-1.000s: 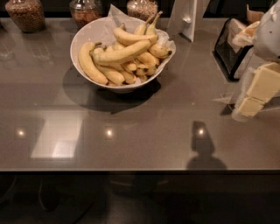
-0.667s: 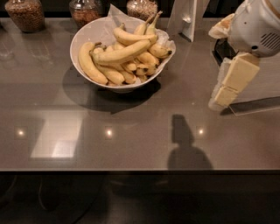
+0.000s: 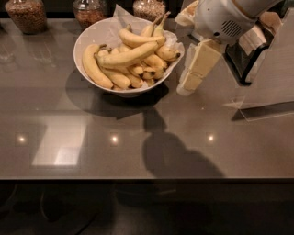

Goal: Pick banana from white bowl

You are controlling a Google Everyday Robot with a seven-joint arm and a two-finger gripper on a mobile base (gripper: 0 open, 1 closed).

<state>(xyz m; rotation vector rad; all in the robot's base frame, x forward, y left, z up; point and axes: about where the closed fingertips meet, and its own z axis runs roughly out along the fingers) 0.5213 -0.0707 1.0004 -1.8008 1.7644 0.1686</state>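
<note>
The white bowl [image 3: 90,36], lined with crinkled white paper, stands on the dark counter at the back, left of centre. It holds several yellow bananas [image 3: 125,56] piled together, and the top one lies across the heap. My gripper [image 3: 187,85] hangs from the white arm at the upper right. It points down and to the left, just off the bowl's right rim and above the counter. It holds nothing that I can see.
Three glass jars [image 3: 26,13] [image 3: 88,10] [image 3: 149,8] of brown food stand along the back edge behind the bowl. A black holder with napkins [image 3: 250,53] and a clear plastic stand [image 3: 271,87] are at the right. The counter's front edge [image 3: 138,178] runs across below.
The arm has swung left from the right edge of the counter towards the bowl, and the gripper now hangs beside the bowl's right rim. The gripper is closer to the bowl.
</note>
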